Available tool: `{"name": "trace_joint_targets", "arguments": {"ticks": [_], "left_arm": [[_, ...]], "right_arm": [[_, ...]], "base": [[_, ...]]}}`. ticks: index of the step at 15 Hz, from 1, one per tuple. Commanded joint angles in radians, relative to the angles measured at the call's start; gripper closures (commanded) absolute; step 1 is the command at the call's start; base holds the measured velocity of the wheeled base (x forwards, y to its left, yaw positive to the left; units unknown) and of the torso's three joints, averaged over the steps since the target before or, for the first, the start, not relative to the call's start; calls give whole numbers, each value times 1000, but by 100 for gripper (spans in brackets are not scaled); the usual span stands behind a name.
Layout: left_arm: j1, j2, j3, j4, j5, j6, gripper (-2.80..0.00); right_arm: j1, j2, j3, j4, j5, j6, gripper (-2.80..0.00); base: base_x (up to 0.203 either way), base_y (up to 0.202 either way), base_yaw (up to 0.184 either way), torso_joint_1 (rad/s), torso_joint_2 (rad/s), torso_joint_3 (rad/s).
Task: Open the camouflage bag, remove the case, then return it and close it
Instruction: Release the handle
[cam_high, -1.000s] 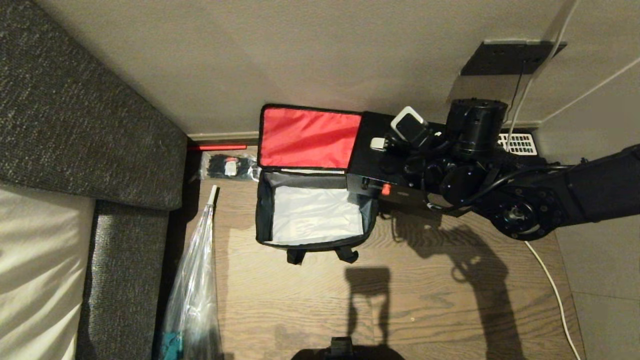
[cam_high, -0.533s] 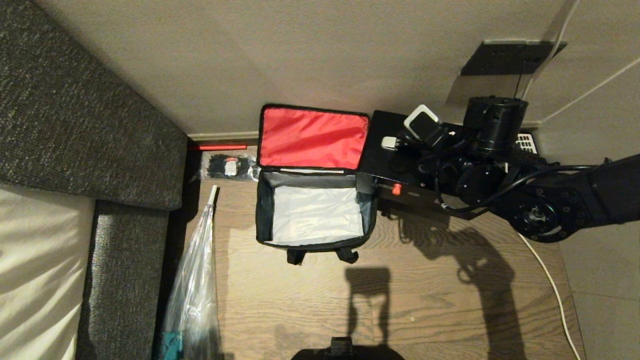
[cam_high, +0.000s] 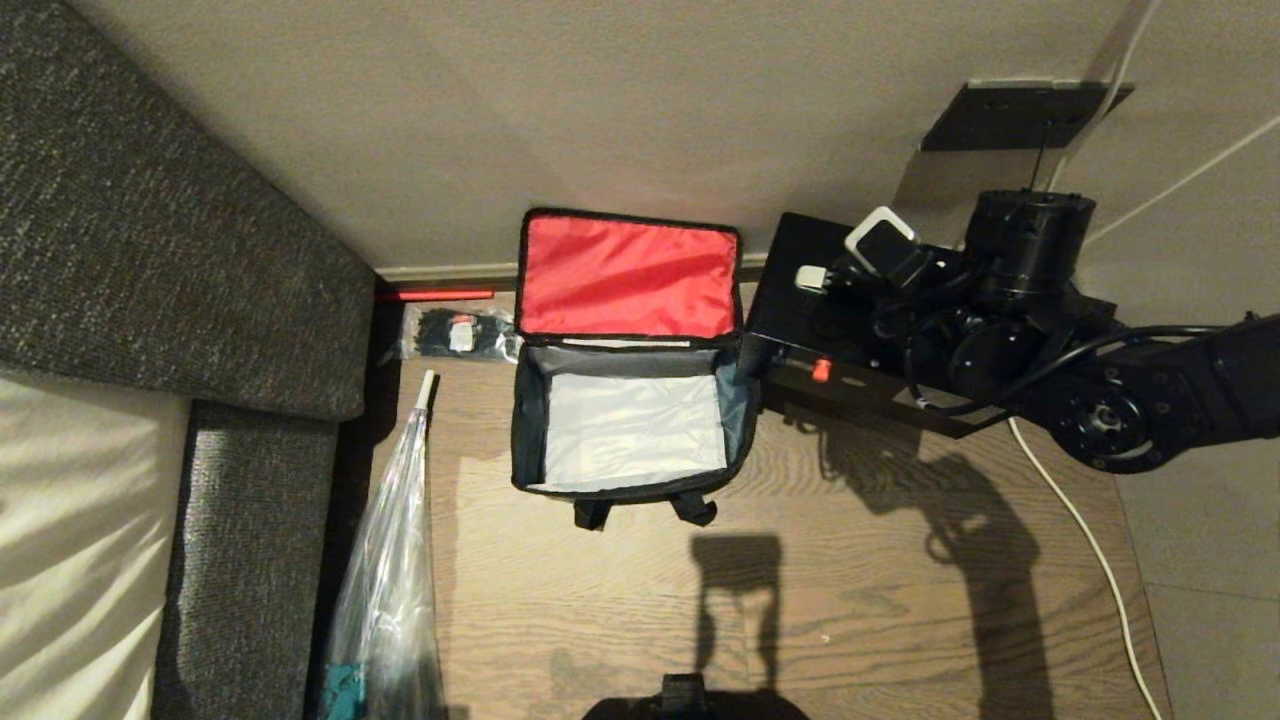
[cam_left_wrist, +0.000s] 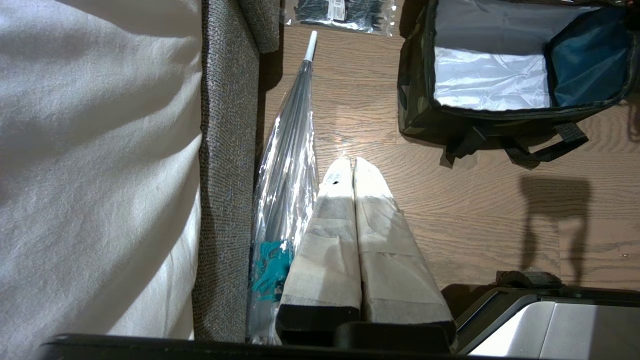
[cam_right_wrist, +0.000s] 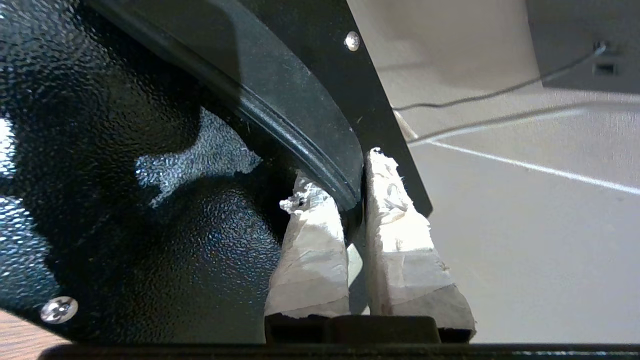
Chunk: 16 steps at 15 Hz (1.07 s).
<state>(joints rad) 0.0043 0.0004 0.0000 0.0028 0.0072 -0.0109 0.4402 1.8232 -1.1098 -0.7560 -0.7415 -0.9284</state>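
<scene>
The right gripper (cam_right_wrist: 350, 200) has its two tape-wrapped fingers (cam_right_wrist: 312, 250) pinched tight on a curved black handle (cam_right_wrist: 300, 125) on the case (cam_high: 800, 320), one finger on each side of it. The case is a large black box with a pebbled, slightly shiny surface and a small red-orange mark on its long side. Seen from the head camera, it hangs under the right arm, clear of the wooden floor (cam_high: 800, 560), just to the right of the camouflage bag (cam_high: 625, 430), with its near corner close to the bag's right wall. The camouflage bag sits on the floor with its lid flung open toward the wall, showing the bright red lining of the lid and a silvery, empty interior; two black strap handles poke out from its front edge. To the left of the bag, against the baseboard, lies a clear packet of black ties (cam_high: 460, 332). Also left of the bag, a clear plastic umbrella (cam_high: 395, 560) lies along the edge of a grey sofa (cam_high: 150, 250). A white cable (cam_high: 1090, 560) trails across the floor to the right of the bag. The left gripper (cam_left_wrist: 354, 170) hovers over the floor, nearer the robot than the bag, its taped fingers pressed together and holding nothing.
</scene>
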Motion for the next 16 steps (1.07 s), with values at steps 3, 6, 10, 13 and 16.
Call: {"name": "trace_joint_targets", "arguments": {"ticks": [3, 6, 10, 13, 16], "left_arm": [[0, -2, 3, 0, 0, 0, 0], [1, -2, 3, 0, 0, 0, 0], [2, -2, 3, 0, 0, -1, 0], [2, -2, 3, 0, 0, -1, 0], [0, -2, 3, 0, 0, 0, 0]], "right_arm": [[-57, -12, 16, -3, 10, -6, 0], [-102, -22, 32, 2, 31, -6, 0], [-112, -47, 34, 27, 33, -6, 0], [-110, -90, 38, 83, 33, -7, 0], [-109, -125, 65, 101, 38, -6, 0]], "base": [[0, 0, 0, 0, 0, 0], [0, 0, 0, 0, 0, 0], [0, 0, 0, 0, 0, 0], [0, 0, 0, 0, 0, 0], [0, 0, 0, 0, 0, 0]]}}
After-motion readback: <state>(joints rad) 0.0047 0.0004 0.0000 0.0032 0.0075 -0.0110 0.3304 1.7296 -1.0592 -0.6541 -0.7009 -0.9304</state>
